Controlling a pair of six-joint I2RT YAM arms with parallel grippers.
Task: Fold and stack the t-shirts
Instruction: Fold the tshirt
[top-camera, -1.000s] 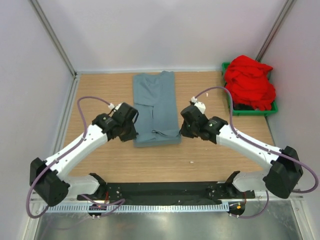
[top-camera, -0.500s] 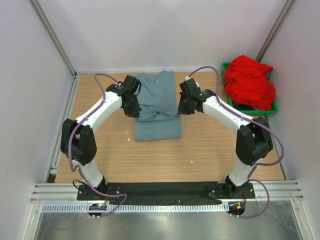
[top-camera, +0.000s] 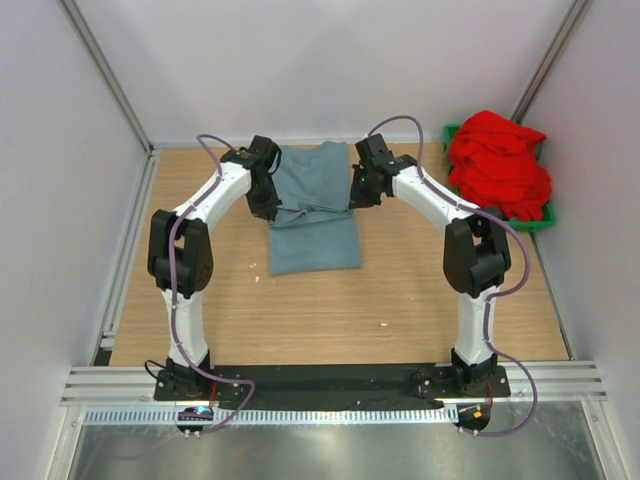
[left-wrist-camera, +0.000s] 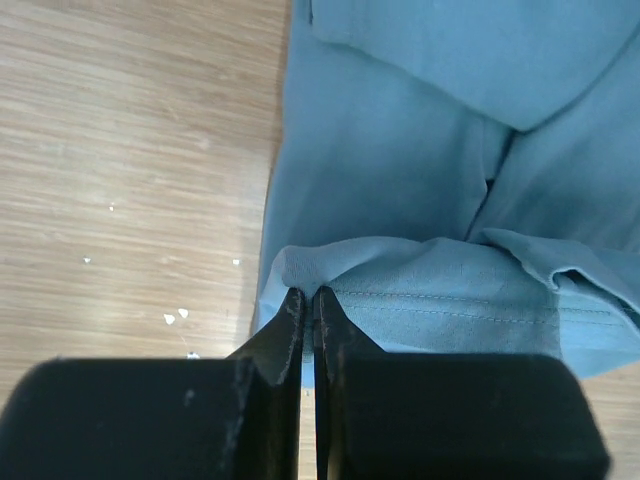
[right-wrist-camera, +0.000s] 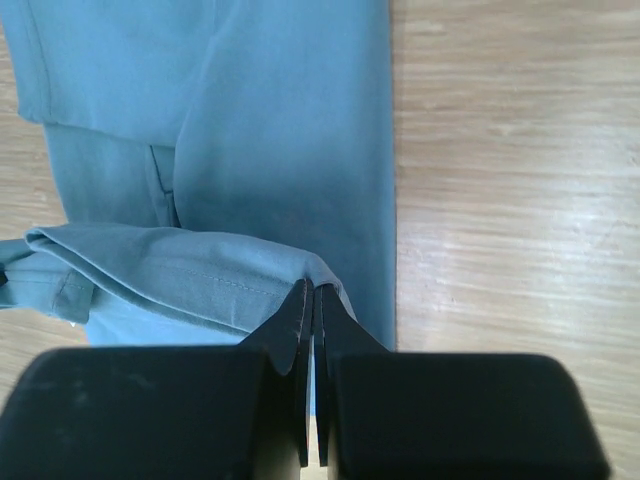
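You have the wooden table (top-camera: 400, 300) open across its near half, with narrower strips of bare wood either side of the cloth. Walls close in the far edge and both sides. The grey-blue t-shirt (top-camera: 315, 225) lies far-centre as a narrow folded strip, its stitched hem raised above the strip's middle. The red t-shirt (top-camera: 498, 165) is heaped in the green bin (top-camera: 545, 218) at the far right, well apart. Your left gripper (left-wrist-camera: 308, 300) is clenched on the hem's left corner and your right gripper (right-wrist-camera: 308, 295) on its right corner. From above, the wrists hide both pinches, and red cloth covers the bin's inside.
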